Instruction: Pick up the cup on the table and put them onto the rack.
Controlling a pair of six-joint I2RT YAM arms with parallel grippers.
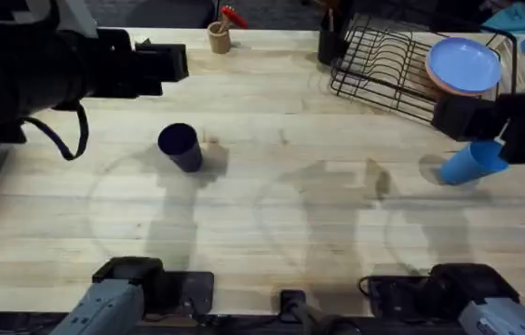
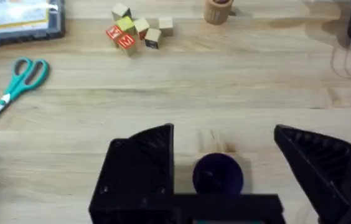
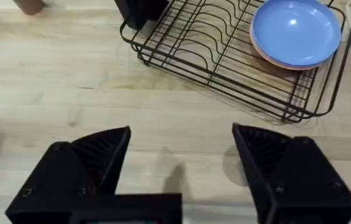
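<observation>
Step in hand: only the left arm is, by my reading, lining up for a grasp, on the navy cup; no cup is on the rack yet.
Navy cup [image 1: 180, 147]: stands at centre-left of the overhead frame on the worktop [image 1: 272, 195], tilted or seen at a slant, I cannot tell which. In the left wrist view it sits at bottom centre, between the fingers.
Sky-blue cup [image 1: 472, 162]: at the right edge of the overhead frame, leaning, just below the right arm's dark mass; whether it is touched I cannot tell.
Rack [image 1: 388, 60]: upper right of the overhead frame, with a blue plate [image 1: 464, 64] on a paler 1 at its right end; the dividers to the left of the plates look free.
Left gripper [image 2: 224, 149]: jaws spread wide, nothing held, the navy cup framed in the gap.
Right gripper [image 3: 182, 149]: jaws wide apart, only bare wood between them in the right wrist view, the rack beyond.
Doing it well: centre the left gripper on the navy cup and descend squarely before closing; grip the wall lightly, since a thin plastic cup likely flexes or skids.
Risk: the right arm seems offset from the sky-blue cup and needs realigning first.
Arm pose: the left arm fills the upper left of the overhead frame, large and dark, reaching right; the right arm enters from the right edge.
</observation>
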